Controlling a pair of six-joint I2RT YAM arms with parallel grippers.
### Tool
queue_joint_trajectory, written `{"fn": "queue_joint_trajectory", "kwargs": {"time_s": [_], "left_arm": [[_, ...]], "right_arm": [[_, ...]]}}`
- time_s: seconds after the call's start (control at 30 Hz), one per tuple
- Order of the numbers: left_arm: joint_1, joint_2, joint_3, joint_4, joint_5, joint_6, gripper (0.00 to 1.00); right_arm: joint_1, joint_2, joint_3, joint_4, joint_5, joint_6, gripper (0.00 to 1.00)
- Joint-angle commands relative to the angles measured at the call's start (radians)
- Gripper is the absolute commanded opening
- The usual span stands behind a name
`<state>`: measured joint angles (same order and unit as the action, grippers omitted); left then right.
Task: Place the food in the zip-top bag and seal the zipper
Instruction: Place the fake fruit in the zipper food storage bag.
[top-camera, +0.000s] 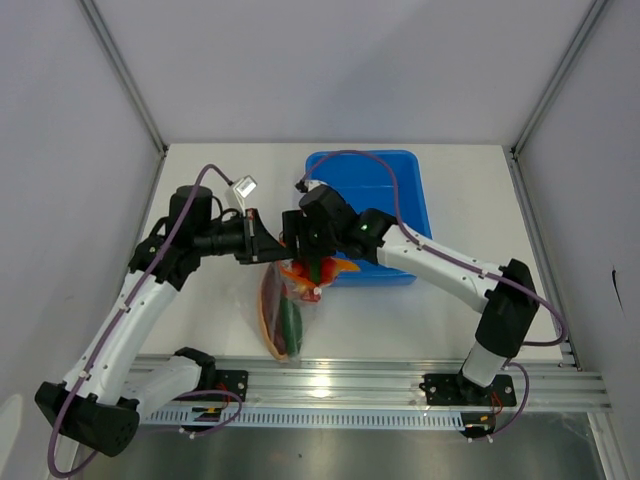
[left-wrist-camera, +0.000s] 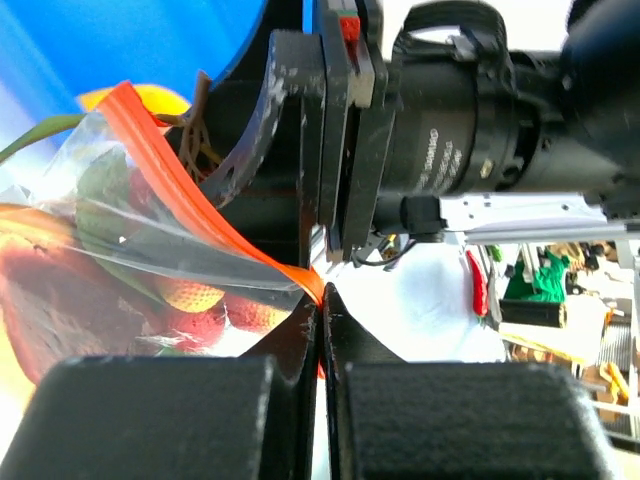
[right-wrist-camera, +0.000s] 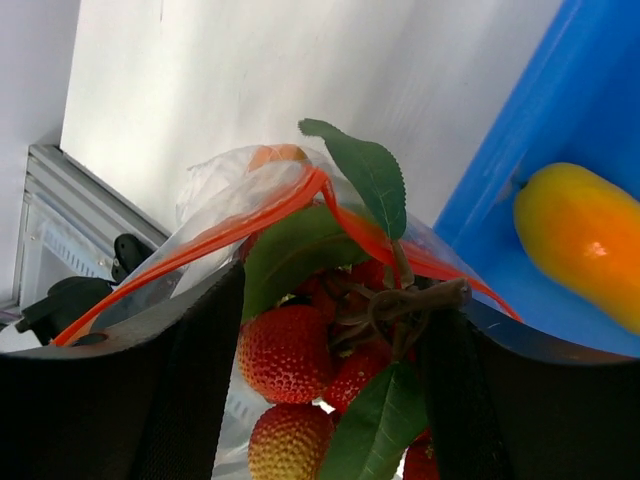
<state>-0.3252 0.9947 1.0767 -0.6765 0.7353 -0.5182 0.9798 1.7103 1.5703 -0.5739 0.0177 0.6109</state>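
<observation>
Orange-red zipper (left-wrist-camera: 170, 170) sits pinched in the left gripper (left-wrist-camera: 322, 310), whose fingers are closed flat on it, holding the zip-top bag (left-wrist-camera: 110, 235) up beside the blue bin (left-wrist-camera: 150, 50). The right gripper (right-wrist-camera: 335, 300) stands spread around the red fruit bunch (right-wrist-camera: 290, 350) lodged in the bag's mouth. Its leaves (right-wrist-camera: 365, 170) overhang the strip and could snag a finger, dragging the bunch out, or jam the seal.

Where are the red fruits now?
Right wrist view: the red fruits sit between the jaws of the right gripper, at the mouth of the zip-top bag, left of the blue bin.
</observation>
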Motion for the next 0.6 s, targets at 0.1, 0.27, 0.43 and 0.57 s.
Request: {"fn": "queue_joint_trajectory", "kwargs": {"time_s": [0.1, 0.27, 0.43, 0.57], "left_arm": [[0.012, 0.002, 0.035, 0.040, -0.050, 0.053, 0.01], [0.012, 0.008, 0.042, 0.049, -0.045, 0.060, 0.00], [0.011, 0.013, 0.045, 0.057, -0.027, 0.060, 0.00], [0.011, 0.004, 0.060, 0.042, -0.028, 0.069, 0.01]], "right_arm": [[-0.049, -0.165, 0.011, -0.018, -0.100, -0.033, 0.70], [-0.067, -0.207, -0.026, -0.027, -0.114, -0.053, 0.83], [-0.099, -0.235, -0.041, -0.067, -0.084, -0.088, 0.80], [-0.194, -0.262, -0.075, -0.079, -0.149, -0.132, 0.70]]}}
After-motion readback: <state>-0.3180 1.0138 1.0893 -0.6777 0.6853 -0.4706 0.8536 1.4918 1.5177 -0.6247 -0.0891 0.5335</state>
